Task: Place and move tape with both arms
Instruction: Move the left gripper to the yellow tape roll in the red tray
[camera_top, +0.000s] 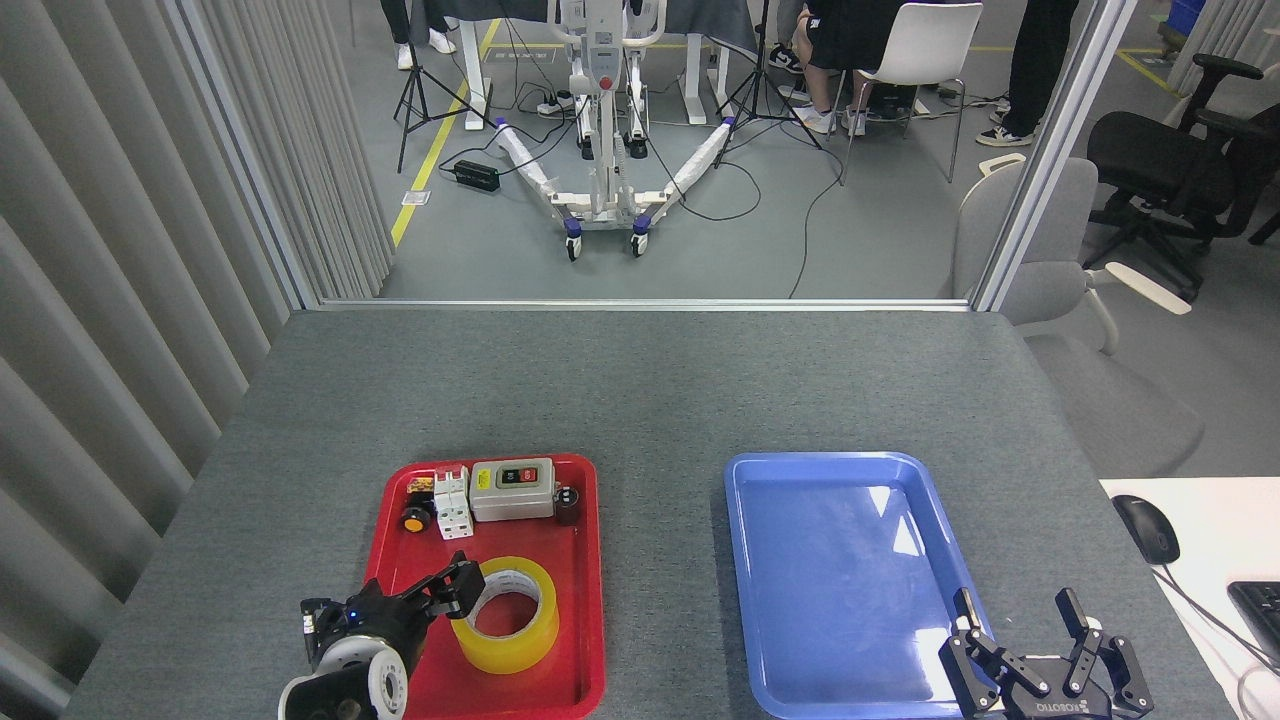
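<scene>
Head view — one camera, looking forward and down
Tape position: the tape (504, 613) lies flat in the lower half of the red tray (590, 560), lower left of the frame, its core hole facing up.
Tape appearance: translucent yellow winding around a white printed core; the roll looks full and undamaged.
Left claw: the left claw (452, 590) sits at the roll's upper-left rim, angled toward the right; one finger overlaps the rim. Whether it is released or clenched cannot be told — the fingers are seen dark and end-on.
Key relation: the tape lies immediately right of the left claw, touching or nearly so; the left arm is by far the nearer.
Right claw: the right claw (1020, 610) is released, fingers spread, at the lower-right corner of the blue tray (740, 560), well apart from the tape.
Likely step: gripping the roll's wall with the left claw.
Surface: grey surface (640, 390) carrying both trays.
</scene>
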